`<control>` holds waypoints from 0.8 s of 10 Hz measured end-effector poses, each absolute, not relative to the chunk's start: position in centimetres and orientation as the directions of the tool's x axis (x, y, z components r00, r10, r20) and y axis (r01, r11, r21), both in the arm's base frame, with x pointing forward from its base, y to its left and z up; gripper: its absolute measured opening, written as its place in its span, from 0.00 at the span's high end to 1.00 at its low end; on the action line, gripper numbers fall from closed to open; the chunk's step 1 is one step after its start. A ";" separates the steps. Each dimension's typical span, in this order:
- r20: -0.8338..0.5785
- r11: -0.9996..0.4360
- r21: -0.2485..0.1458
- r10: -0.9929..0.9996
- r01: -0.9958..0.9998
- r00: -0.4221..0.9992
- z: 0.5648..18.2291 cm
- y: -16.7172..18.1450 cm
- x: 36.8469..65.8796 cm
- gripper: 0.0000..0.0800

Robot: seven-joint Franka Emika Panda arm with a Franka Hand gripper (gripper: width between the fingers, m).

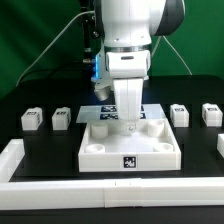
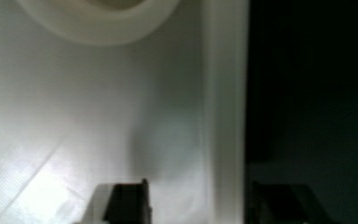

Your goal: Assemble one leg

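In the exterior view the arm (image 1: 130,40) comes down from the top centre of the frame. Its fingers (image 1: 125,103) reach the rear part of the panel (image 1: 130,150), which lies flat on the black surface (image 1: 50,145) in the lower centre. The panel's front wall carries a tag (image 1: 129,162). From this side it cannot be told whether the fingers are apart or together.

Four legs stand in a row across the middle of the frame, all on the surface and none held. Counting from the exterior view's left, the first leg (image 1: 32,119) and second leg (image 1: 62,117) stand left of the panel. The third leg (image 1: 180,114) and fourth leg (image 1: 211,113) stand to its right. All four are well apart from the fingers.

The marker board (image 1: 100,112) lies just behind the panel, partly hidden by the arm. A white rail (image 1: 110,190) runs along the bottom edge of the frame.

In the wrist view the panel (image 2: 69,120) fills most of the picture, with the curve of a round socket (image 2: 105,15) at the far end from the fingers (image 2: 123,205). Beside the panel lies the dark surface (image 2: 309,100). The two dark fingertips stand apart, one over the panel's floor and one over the surface. A pale strip of the panel's wall (image 2: 202,150) runs between them. The picture is too blurred to tell whether they press on that wall or only straddle it.
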State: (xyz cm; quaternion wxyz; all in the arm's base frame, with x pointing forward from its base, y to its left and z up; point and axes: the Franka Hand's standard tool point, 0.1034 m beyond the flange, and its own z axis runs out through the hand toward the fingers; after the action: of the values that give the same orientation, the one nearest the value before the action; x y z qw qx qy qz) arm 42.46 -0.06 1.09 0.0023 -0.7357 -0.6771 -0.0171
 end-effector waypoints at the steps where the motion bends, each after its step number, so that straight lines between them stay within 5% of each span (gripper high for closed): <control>1: 0.028 -0.083 0.019 0.996 0.996 0.083 1.1 -0.1 42.4 0.68; 2: 0.028 -0.083 0.019 0.996 0.996 0.083 1.1 -0.1 42.4 0.90; 8: 0.028 -0.086 0.019 0.996 0.996 0.086 1.1 -0.1 42.4 0.93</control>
State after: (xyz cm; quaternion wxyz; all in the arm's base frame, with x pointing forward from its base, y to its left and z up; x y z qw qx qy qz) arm 42.41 -0.13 1.06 0.0026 -0.7368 -0.6759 -0.0166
